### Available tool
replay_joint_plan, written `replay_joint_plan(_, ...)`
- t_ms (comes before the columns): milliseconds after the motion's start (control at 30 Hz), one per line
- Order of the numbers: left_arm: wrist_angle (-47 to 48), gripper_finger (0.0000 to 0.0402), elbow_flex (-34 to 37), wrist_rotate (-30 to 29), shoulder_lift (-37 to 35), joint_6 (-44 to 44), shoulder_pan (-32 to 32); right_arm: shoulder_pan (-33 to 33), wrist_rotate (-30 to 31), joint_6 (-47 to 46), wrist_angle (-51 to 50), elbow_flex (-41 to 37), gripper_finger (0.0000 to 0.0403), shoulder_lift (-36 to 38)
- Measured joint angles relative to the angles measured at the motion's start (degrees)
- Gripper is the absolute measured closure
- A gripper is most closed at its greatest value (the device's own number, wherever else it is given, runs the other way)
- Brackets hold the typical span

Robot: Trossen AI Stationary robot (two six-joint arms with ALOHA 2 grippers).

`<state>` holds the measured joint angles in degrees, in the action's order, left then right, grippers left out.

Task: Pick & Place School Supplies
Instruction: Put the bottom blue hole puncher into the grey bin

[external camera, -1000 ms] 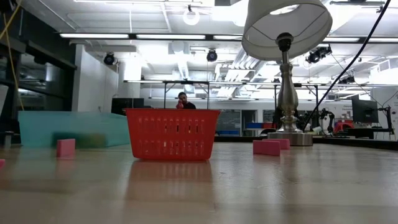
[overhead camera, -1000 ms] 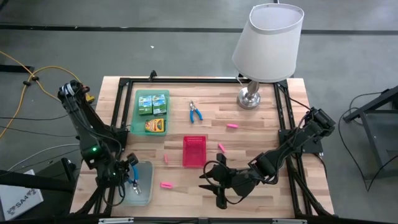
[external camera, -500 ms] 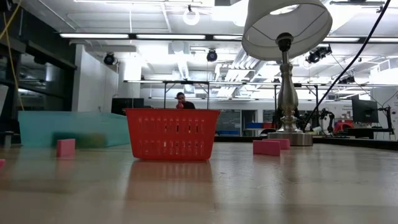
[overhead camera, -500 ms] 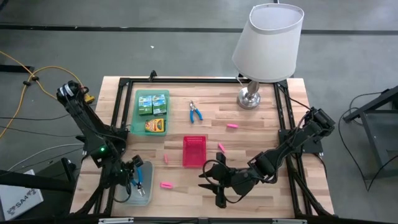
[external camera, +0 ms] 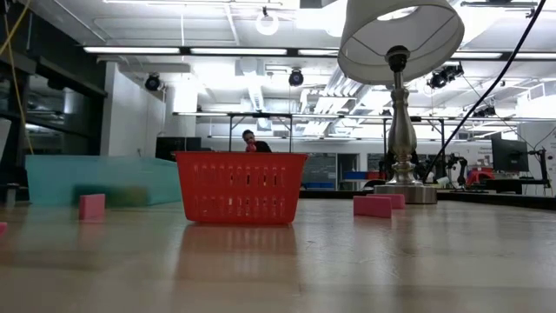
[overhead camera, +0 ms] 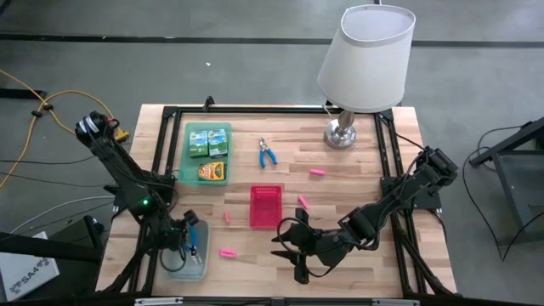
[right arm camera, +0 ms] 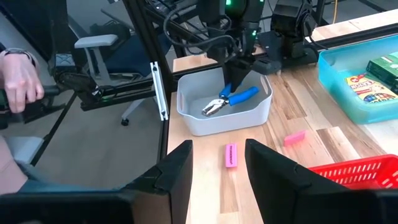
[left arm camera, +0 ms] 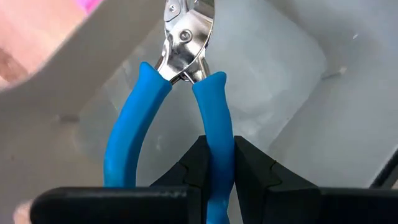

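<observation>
Two dark fingers of the left gripper (left arm camera: pixel 214 171) pinched tight on one blue handle of the small metal pliers-like tool (left arm camera: pixel 180 81), steel nose hanging inside the clear plastic bin (right arm camera: pixel 224 118) at the near left corner of the wooden table (overhead camera: pixel 357 178). Other blue handle free, splayed beside the gripped one. Seen from the right wrist: tool tilted, nose low over the bin floor, though touching or not cannot be told.

Right gripper (right arm camera: pixel 217 163) parked high near the table's front edge, fingers apart with nothing between them, pointed toward the bin. Just ahead of it, a tiny pink rectangular eraser block (right arm camera: pixel 231 155) flat on the wood, a second pink block (right arm camera: pixel 294 137) farther on.

Red mesh basket (overhead camera: pixel 265 206) near mid-table, pink blocks scattered around it. Second blue-handled tool (overhead camera: pixel 267 153) lying beyond the basket. Flat green tray (overhead camera: pixel 206 154) at the left holding green-and-yellow cardboard boxes (overhead camera: pixel 209 141). White-shaded lamp (overhead camera: pixel 365 59) at the far right corner. Person's hand (right arm camera: pixel 18 78) off the table's front edge.
</observation>
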<state>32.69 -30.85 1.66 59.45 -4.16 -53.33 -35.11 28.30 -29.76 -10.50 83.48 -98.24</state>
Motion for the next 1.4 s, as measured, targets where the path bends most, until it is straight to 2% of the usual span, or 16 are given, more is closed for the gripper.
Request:
replay_joint_plan(267,1.5,0.0360,0.0,4.2,4.2,1.2,0.9,0.0,-0.1,0.0,0.0,0.0,0.0264,0.0)
replay_joint_plan(900,1.1,0.0358,0.0,4.1,5.1,1.3,1.6,0.0,-0.1,-0.4,0.0,0.0,0.0264,0.0)
replay_joint_plan(1133,0.5,0.0328,0.0,4.1,5.1,-0.3,1.6,0.0,-0.1,-0.4,0.0,0.0,0.0264,0.0)
replay_joint_plan(1400,-2.4,0.0322,0.0,4.1,5.1,-0.4,1.5,0.0,-0.1,-0.4,0.0,0.0,0.0264,0.0)
